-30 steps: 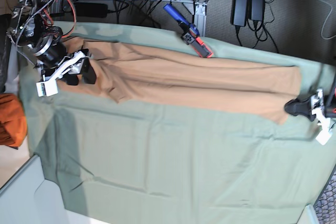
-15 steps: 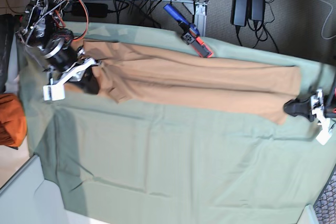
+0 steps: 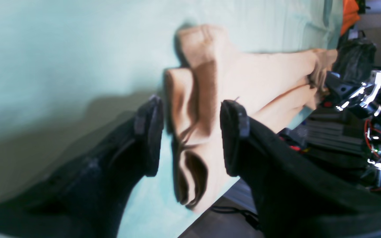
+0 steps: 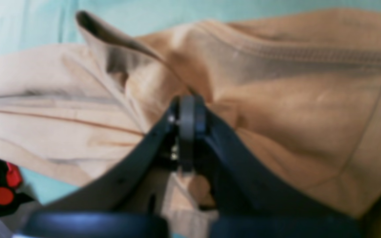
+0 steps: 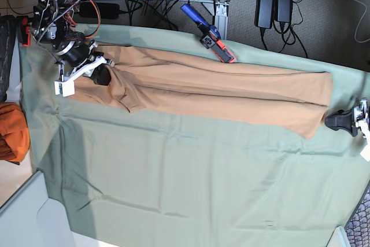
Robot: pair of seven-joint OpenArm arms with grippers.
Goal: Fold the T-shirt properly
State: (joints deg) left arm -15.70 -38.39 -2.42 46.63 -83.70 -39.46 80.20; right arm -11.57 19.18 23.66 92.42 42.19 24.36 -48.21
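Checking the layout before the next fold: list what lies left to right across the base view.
Orange cloth bundle → right gripper, shut on the T-shirt → blue-and-red tool → left gripper, open.

Wide bare stretch of green cloth (image 5: 191, 172) below the T-shirt (image 5: 219, 91), open for passage. Blue-red tool (image 5: 207, 33) lies at the far edge, just beside the shirt's upper hem, blocking approach there. Orange bundle (image 5: 11, 132) sits off the cloth's corner. Right gripper (image 5: 92, 73) occupies one shirt end; left gripper (image 5: 338, 121) is just off the other end, jaws apart.
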